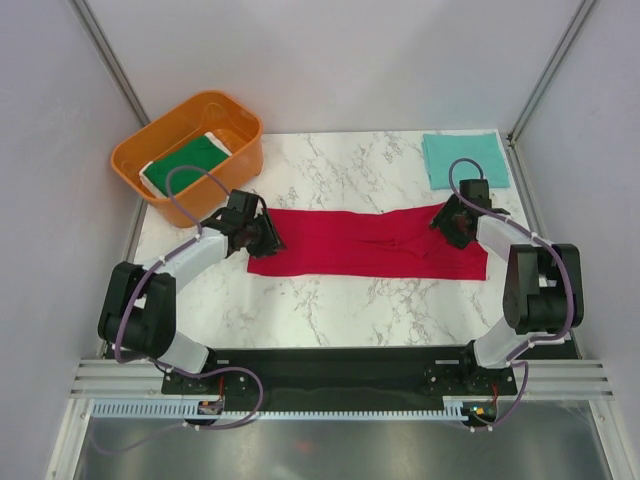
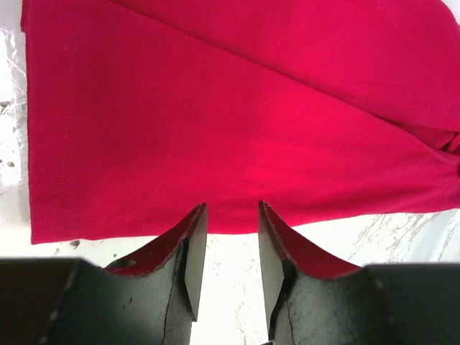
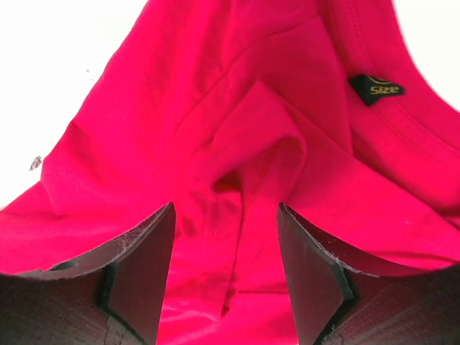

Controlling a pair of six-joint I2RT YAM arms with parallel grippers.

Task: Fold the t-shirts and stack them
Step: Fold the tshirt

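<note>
A bright red t-shirt (image 1: 365, 245) lies folded into a long band across the middle of the marble table (image 1: 330, 305). My left gripper (image 1: 268, 236) sits at its left end. In the left wrist view that gripper (image 2: 232, 215) is open, with bare table between its fingers and the red t-shirt (image 2: 215, 108) just ahead. My right gripper (image 1: 446, 222) is at the band's right end. It (image 3: 226, 215) stands open over the bunched red cloth (image 3: 180, 129) near the collar label (image 3: 376, 89). A folded teal t-shirt (image 1: 465, 158) lies at the back right. A dark green t-shirt (image 1: 185, 160) is in the tub.
An orange plastic tub (image 1: 230, 112) stands at the table's back left corner. Grey walls close in the table on three sides. The arms' bases are bolted along the near edge.
</note>
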